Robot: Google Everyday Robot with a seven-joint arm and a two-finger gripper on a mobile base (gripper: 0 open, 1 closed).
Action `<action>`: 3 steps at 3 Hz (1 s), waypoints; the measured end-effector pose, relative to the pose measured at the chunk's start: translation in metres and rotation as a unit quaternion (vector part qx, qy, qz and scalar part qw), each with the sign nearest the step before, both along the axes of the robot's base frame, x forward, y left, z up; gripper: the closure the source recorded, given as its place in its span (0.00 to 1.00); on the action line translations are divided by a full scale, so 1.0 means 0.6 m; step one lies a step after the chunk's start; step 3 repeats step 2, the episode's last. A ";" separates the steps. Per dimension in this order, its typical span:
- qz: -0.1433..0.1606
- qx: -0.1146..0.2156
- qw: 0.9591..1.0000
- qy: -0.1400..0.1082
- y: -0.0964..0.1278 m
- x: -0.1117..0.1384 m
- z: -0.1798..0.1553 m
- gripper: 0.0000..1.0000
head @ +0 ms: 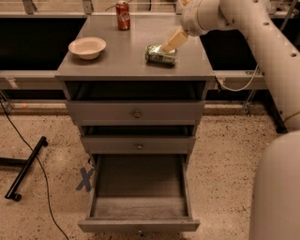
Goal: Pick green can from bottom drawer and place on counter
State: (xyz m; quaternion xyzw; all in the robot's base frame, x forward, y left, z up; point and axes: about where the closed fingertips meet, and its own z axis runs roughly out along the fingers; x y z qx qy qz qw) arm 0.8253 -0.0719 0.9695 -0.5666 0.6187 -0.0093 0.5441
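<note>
The green can (161, 55) lies on its side on the counter (126, 63), right of centre. My gripper (171, 42) hangs just above and to the right of the can, open, its beige tip close to the can's upper right edge. The bottom drawer (138, 226) is pulled fully out below, and its wide grey tray holds nothing that I can see. My white arm reaches in from the upper right.
A red cola can (123, 8) stands at the counter's back edge. A pale bowl (87, 47) sits on the counter's left side. The two upper drawers (136, 113) are partly open. A black stand leg (26, 169) and a cable lie on the floor at left, near a blue X mark (86, 179).
</note>
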 end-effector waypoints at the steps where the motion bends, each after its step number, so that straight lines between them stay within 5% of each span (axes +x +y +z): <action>1: -0.025 0.041 0.998 -0.031 -0.068 -0.036 0.073 0.00; 3: -0.024 0.041 0.998 -0.031 -0.068 -0.036 0.073 0.00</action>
